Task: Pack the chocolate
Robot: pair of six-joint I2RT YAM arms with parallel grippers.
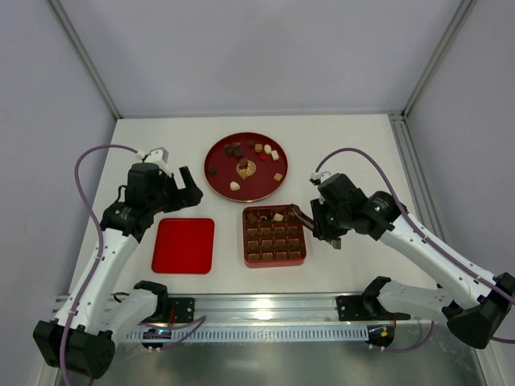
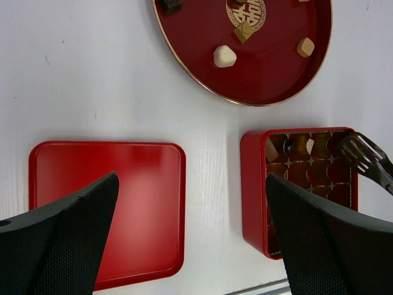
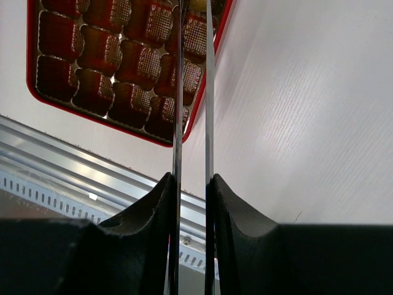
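Nearest the lens, the right gripper (image 3: 191, 184) is pressed onto a pair of thin metal tongs (image 3: 209, 92). Their tips run out of the frame's top edge, over the red box (image 3: 98, 80). The chocolate (image 2: 225, 56) lies mostly on the round red plate (image 2: 270, 74) beyond the box. A few pieces sit in the box's far row, too small to count. The left gripper (image 2: 191, 184) is spread wide and holds nothing, above the flat lid (image 2: 123, 196) left of the box.
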